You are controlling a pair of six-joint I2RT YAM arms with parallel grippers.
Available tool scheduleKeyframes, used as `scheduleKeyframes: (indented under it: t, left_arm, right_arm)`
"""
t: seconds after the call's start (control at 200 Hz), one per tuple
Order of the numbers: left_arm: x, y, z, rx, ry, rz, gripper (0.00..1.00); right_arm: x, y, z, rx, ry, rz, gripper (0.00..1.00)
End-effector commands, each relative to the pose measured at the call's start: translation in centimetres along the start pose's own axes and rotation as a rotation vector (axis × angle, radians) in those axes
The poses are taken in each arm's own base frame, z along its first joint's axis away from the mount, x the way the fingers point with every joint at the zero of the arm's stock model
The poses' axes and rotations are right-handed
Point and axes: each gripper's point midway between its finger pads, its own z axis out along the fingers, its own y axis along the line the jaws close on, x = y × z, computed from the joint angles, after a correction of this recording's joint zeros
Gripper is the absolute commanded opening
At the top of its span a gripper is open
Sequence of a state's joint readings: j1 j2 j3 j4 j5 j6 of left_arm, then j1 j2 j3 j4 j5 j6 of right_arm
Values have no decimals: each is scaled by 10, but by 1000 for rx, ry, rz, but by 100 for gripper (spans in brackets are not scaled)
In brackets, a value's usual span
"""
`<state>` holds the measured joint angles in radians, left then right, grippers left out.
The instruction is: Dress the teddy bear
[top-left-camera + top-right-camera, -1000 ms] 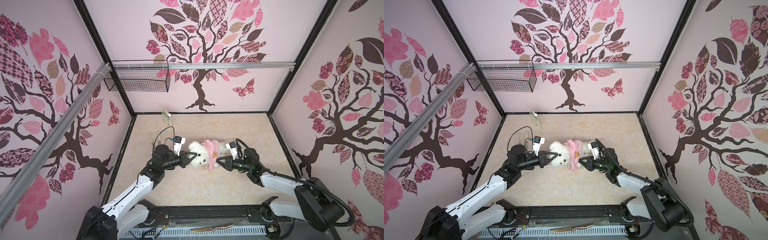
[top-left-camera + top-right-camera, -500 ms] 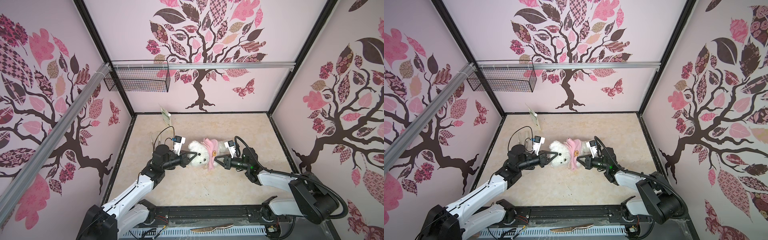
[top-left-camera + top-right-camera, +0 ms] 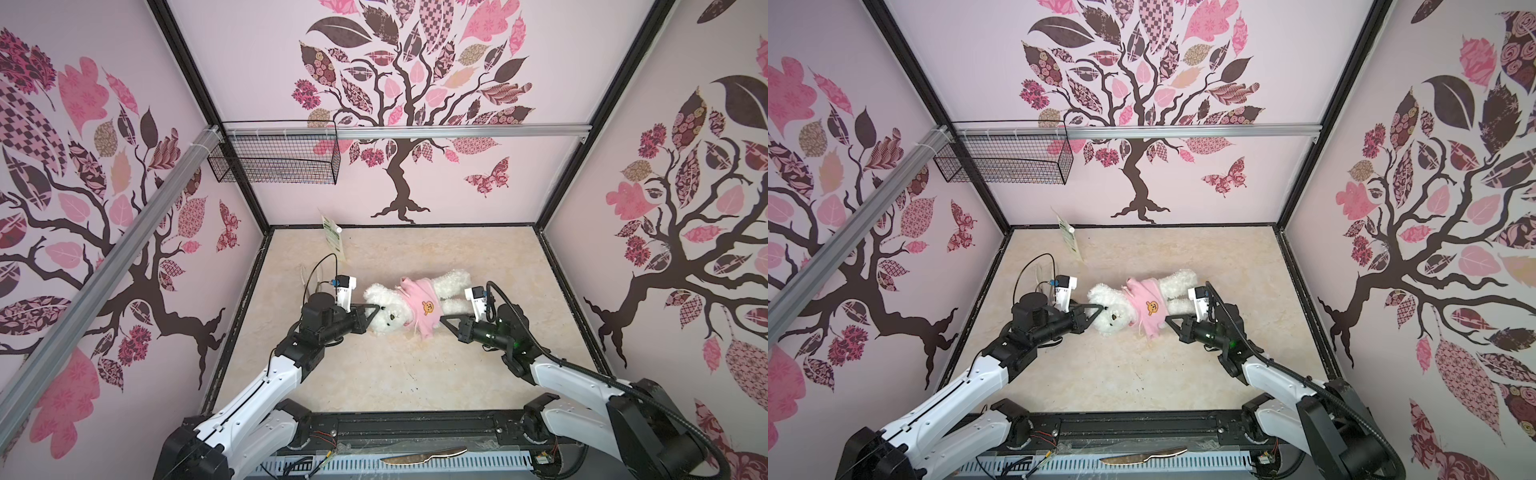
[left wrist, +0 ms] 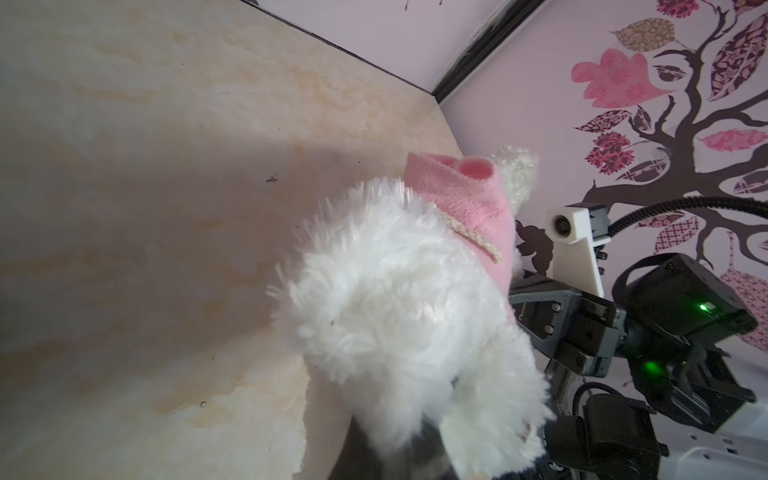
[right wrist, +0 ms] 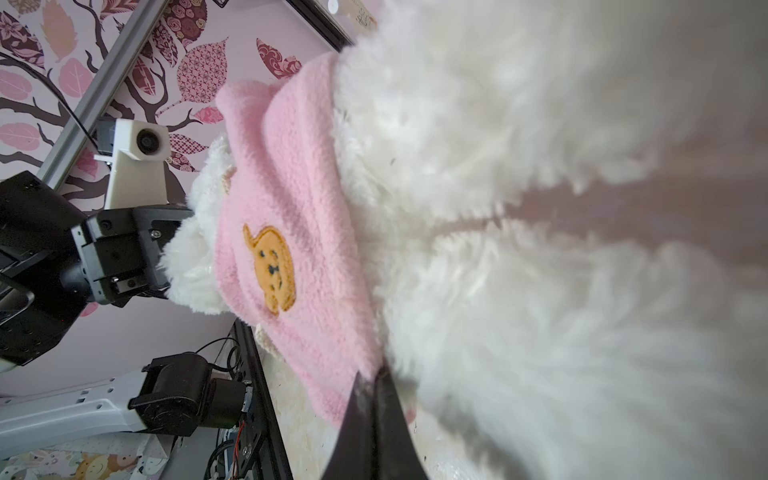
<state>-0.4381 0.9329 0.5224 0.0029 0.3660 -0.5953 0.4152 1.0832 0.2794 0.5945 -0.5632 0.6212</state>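
The white fluffy teddy bear [image 3: 451, 282] [image 3: 1177, 282] is held above the beige floor, head to the left and legs to the right. A pink hoodie [image 3: 419, 301] [image 3: 1146, 303] with an orange bear patch covers its torso. My left gripper [image 3: 376, 308] [image 3: 1100, 307] is shut at the top of the bear's head, on the ear fur. In the left wrist view white fur [image 4: 395, 311] hides the fingers. My right gripper [image 3: 442, 319] [image 3: 1168, 319] [image 5: 372, 376] is shut on the lower hem of the hoodie [image 5: 291, 208], beside the bear's leg.
A black wire basket [image 3: 272, 160] hangs on the back wall at the left. A paper tag [image 3: 332, 237] leans at the back of the floor. A knife [image 3: 424, 457] lies on the front rail. Patterned walls close in three sides.
The right gripper's jaws have closed at the hoodie's hem. The left gripper has moved a little to the left, and the bear's head with it.
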Motion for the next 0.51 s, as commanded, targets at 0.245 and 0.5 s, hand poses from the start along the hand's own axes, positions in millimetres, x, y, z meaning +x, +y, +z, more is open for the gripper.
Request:
scheduleKeyframes:
  t: [0.245,0.5]
  left_arm:
    - [-14,21,-5,-52,-65,-110,0]
    - [-6,18,-6,-17,22,-78,0]
  right_arm:
    - [-10,-76,-30,427,-93,-31,0]
    - [-44,-93,-49,610,-160,-146,0]
